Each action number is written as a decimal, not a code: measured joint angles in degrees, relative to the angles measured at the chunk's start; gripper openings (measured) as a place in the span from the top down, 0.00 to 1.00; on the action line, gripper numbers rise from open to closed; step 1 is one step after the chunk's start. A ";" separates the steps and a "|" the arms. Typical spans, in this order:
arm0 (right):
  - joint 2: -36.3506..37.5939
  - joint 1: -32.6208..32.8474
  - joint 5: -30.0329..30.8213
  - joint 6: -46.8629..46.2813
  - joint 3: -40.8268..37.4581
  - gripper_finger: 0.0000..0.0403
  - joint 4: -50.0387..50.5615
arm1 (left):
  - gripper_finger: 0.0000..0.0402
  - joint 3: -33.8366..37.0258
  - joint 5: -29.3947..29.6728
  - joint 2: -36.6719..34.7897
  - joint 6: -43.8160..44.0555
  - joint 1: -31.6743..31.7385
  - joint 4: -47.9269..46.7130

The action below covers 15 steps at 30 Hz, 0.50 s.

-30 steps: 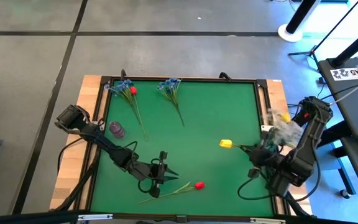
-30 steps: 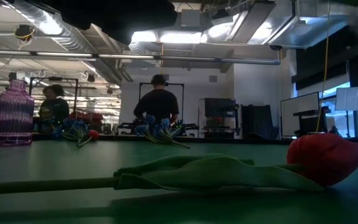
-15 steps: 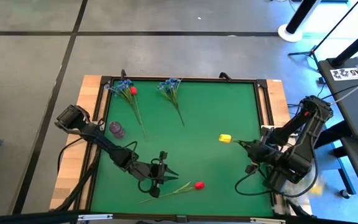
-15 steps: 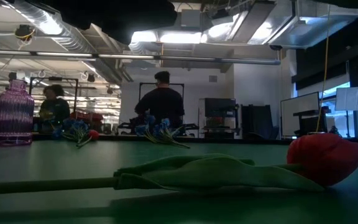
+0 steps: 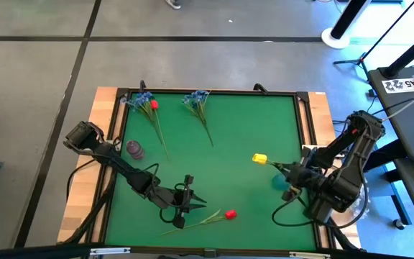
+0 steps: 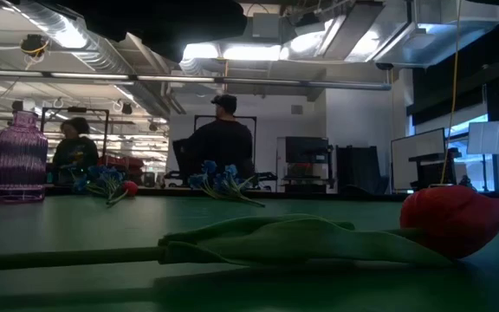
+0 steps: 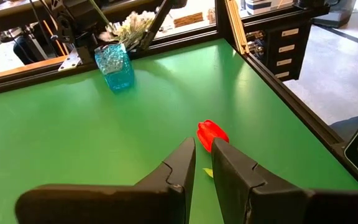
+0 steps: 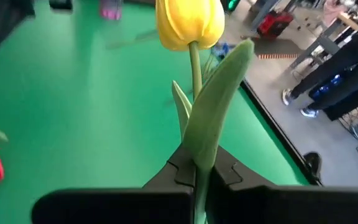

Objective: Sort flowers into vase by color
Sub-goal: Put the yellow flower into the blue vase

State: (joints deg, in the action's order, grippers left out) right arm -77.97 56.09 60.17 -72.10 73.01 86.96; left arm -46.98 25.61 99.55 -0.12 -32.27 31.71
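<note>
Counter [image 5: 236,137] with green surface, seen from above, one arm at its left side, the other at its right side. Right end effector [image 5: 286,171] sits at the counter's right edge, fingers clamped on the green stalk of the yellow tulip [image 5: 259,159]; in the right wrist view the yellow tulip [image 8: 189,23] stands up from between the closed fingers [image 8: 182,171], one long leaf alongside the stalk. A blue glass vase [image 5: 279,181] stands just beside this end effector on the green surface; the left wrist view shows the blue glass vase [image 7: 115,64] with pale blossoms in it, near the far rail.

Left end effector [image 5: 186,202] is low over the near centre of the counter, fingers [image 7: 180,165] slightly parted and holding nothing. The red tulip [image 5: 229,214] lies flat just beyond the fingertips, its stalk running leftward; in the low view the red tulip [image 6: 453,221] fills the foreground with its leaf.

Along the far edge lie two blue-blossom sprigs: the left sprig [image 5: 141,102], with a second red bud [image 5: 154,104] touching it, and the centre sprig [image 5: 196,101]. A purple vase [image 5: 134,150] stands near the left edge, apart from both end effectors. A person in dark clothing [image 6: 221,143] and a second person [image 6: 74,149] are in the room behind.
</note>
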 joint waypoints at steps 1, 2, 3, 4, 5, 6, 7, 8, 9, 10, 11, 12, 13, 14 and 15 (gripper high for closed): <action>0.00 -0.54 1.19 0.22 0.00 0.99 -0.89 | 0.87 0.00 0.00 0.00 -0.02 0.00 0.14; 0.00 -1.17 2.42 0.40 0.00 0.99 -1.66 | 0.87 0.00 0.00 0.00 -0.08 0.00 0.47; 0.00 -1.97 3.55 0.60 0.00 0.99 -2.51 | 0.87 0.00 -0.05 0.00 -0.35 0.00 0.96; -0.01 -3.04 4.45 1.04 0.00 0.99 -3.52 | 0.87 0.00 -0.12 0.00 -0.42 0.00 1.40; -0.14 -4.30 4.90 2.14 0.00 0.99 -4.92 | 0.87 0.00 -0.36 0.00 -0.45 0.00 1.66; -0.39 -5.87 4.98 3.89 0.00 0.99 -6.55 | 0.87 0.00 -0.64 0.00 -0.47 0.00 1.75; -0.73 -7.44 4.86 6.18 0.00 0.99 -8.75 | 0.87 0.00 -0.87 0.00 -0.52 0.00 1.72; -1.14 -8.82 4.57 9.21 0.00 0.98 -11.03 | 0.87 0.00 -1.09 0.02 -0.72 0.00 1.72; -1.64 -10.35 4.09 12.78 0.00 0.98 -13.72 | 0.87 0.00 -1.14 0.02 -0.95 0.00 1.72; -2.14 -12.02 3.60 16.69 0.00 0.96 -16.94 | 0.87 0.00 -1.16 0.02 -1.11 0.00 1.77; -2.67 -13.69 3.15 20.66 0.00 0.94 -20.15 | 0.87 0.00 -1.16 0.02 -1.13 0.00 1.77; -3.31 -15.53 2.13 24.47 0.00 0.91 -23.52 | 0.87 0.00 -1.16 0.02 -1.14 0.00 1.76; -3.99 -17.39 0.63 28.05 0.00 0.87 -26.69 | 0.87 0.00 -1.16 0.02 -1.14 0.00 1.78; -4.71 -19.46 -0.89 31.52 0.00 0.83 -29.57 | 0.87 0.00 -1.16 0.02 -1.14 0.00 1.85; -5.46 -21.64 -2.57 34.51 0.00 0.79 -32.33 | 0.87 0.00 -1.17 0.02 -1.13 0.00 1.94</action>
State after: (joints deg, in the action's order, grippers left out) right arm -83.44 34.44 57.60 -37.60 73.01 54.63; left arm -46.98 24.44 99.57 -1.25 -32.27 33.65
